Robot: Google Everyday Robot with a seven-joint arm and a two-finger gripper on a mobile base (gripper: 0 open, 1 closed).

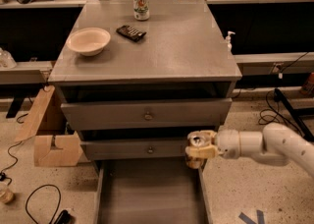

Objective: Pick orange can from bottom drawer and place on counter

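My gripper (pixel 199 149) is shut on the orange can (pixel 196 143), whose silver top and pull tab show between the cream fingers. It holds the can upright above the right side wall of the open bottom drawer (pixel 110 193), level with the middle drawer front. The drawer tray below looks bare. The counter (pixel 181 46) is the grey cabinet top, well above the gripper. My white arm (pixel 265 144) reaches in from the right.
On the counter stand a white-and-green can (pixel 141 3) at the back, a cream bowl (pixel 89 41) at the left and a small dark object (pixel 131 32). A cardboard box (pixel 46 129) sits left of the cabinet. Cables lie on the floor.
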